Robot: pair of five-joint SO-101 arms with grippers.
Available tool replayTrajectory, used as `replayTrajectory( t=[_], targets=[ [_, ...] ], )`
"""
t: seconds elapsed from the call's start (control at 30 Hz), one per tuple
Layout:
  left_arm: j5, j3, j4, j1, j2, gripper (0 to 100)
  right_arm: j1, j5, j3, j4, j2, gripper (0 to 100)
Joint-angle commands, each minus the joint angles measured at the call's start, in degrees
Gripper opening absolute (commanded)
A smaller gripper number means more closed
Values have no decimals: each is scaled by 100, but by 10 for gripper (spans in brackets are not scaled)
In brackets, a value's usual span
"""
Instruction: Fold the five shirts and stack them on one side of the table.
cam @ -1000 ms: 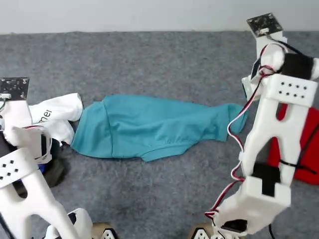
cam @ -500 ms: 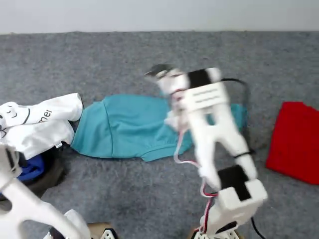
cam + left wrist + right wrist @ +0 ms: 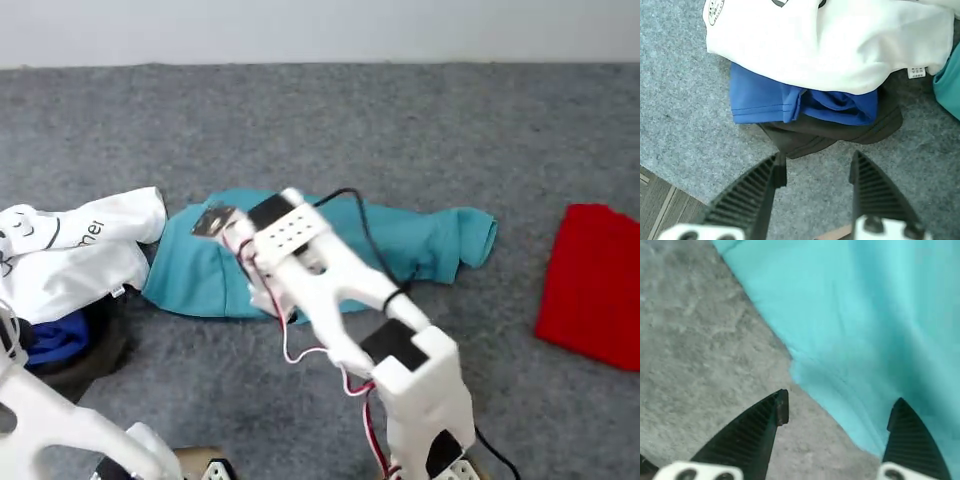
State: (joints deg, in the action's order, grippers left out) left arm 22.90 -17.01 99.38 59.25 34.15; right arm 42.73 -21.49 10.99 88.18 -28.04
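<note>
Ribbed fingers [image 3: 762,427] of right gripper [image 3: 837,425] gape over smooth teal shirt [image 3: 880,315] mid-frame; left gripper [image 3: 815,187] gapes near crumpled white shirt [image 3: 830,40], left edge.

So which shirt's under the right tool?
The teal fabric shirt, partly folded; the open right tool hovers at its edge. The white shirt, blue shirt and dark shirt lie heaped; the red shirt lies apart.

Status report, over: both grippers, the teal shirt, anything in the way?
Right gripper open, over edge of teal shirt. Left gripper open, near pile: white shirt on blue shirt on dark shirt. Teal shirt partly folded; nothing between it and right gripper.
</note>
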Motion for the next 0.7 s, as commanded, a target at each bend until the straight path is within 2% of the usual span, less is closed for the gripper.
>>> replayTrajectory(
  t=[0.0,0.1,0.33,0.57,0.67],
  targets=[
    [53,180,97,26,114,215,110,62,18,-136,-119,321],
    [53,180,97,35,114,214,92,53,18,-119,-374,295],
    [44,110,97,26,114,214,-163,0,18,-110,-822,48],
    [44,-127,97,26,114,214,-998,-53,18,347,-804,31],
    [44,-119,97,26,114,214,-1446,-422,9,840,-725,7]
  ],
)
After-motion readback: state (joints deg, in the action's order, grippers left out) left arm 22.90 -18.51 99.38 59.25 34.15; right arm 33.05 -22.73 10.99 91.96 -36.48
